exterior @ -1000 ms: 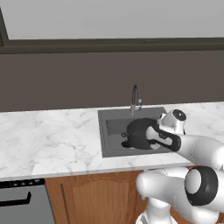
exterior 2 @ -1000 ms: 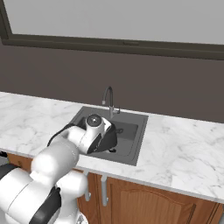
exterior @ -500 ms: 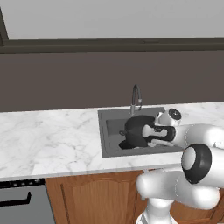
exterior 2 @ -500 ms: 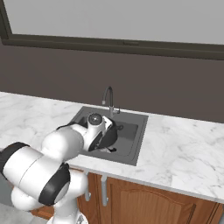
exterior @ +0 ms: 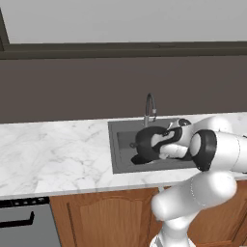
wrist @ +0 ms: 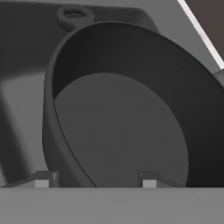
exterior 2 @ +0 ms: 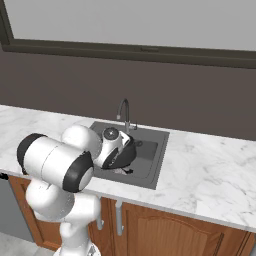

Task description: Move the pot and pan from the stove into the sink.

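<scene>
One dark grey pot (wrist: 131, 127) fills the middle of the sink (exterior: 123, 159), tipped on its side with its open mouth toward the hand. The pincer (wrist: 94, 179) grips the pot's near rim, one fingertip outside the wall at seven o'clock in the hand view and one inside at six. The pot's loop handle lies at eleven o'clock, beyond the rim. Bare basin floor shows left of the pot; the faucet (exterior: 150, 107) stands just behind. Marble counter (exterior: 58, 154) shows as a thin strip at one o'clock.
</scene>
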{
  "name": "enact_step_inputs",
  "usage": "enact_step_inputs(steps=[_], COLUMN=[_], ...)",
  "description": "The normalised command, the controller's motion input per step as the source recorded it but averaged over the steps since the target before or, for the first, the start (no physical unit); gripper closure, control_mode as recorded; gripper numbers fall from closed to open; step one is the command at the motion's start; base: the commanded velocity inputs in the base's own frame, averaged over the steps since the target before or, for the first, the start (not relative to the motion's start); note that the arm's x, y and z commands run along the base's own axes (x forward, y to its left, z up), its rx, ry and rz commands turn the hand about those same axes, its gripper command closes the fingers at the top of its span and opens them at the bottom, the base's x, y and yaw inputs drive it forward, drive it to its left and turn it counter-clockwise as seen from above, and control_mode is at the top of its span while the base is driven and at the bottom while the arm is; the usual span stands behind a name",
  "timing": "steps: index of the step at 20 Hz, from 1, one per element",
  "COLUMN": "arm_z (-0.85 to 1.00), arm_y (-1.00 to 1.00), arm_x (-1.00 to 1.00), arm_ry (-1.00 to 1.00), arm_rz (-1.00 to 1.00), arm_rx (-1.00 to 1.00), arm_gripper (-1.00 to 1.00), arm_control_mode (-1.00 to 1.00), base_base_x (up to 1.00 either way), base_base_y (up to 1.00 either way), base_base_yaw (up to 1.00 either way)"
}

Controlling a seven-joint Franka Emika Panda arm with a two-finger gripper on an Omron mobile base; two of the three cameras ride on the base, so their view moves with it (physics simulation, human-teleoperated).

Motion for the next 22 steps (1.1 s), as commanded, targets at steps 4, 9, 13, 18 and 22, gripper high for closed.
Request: enact_step_inputs(steps=[4,9,13,18,22], arm_z=[-0.24,-0.10,0.00,0.34,0.93], arm_y=[0.00,0.00,0.00,0.00,-0.01], arm_x=[0.09,0.00,0.00,0.00,-0.07], arm_ry=[-0.02,-0.04,0.00,-0.02,-0.04], arm_rz=[0.00,0.00,0.00,-0.02,-0.01], arm_rx=[-0.02,0.00,0.00,0.02,0.06], arm_gripper=[1.00,1.00,-1.00,-1.00,-1.00], arm_control_mode=[-1.00,-1.00,-1.00,-1.00,-1.00], base_base_x=[0.00,0.00,0.00,0.00,0.00], base_base_y=[0.00,0.00,0.00,0.00,0.00], base_base_yaw=[0.00,0.00,0.00,0.00,0.00])
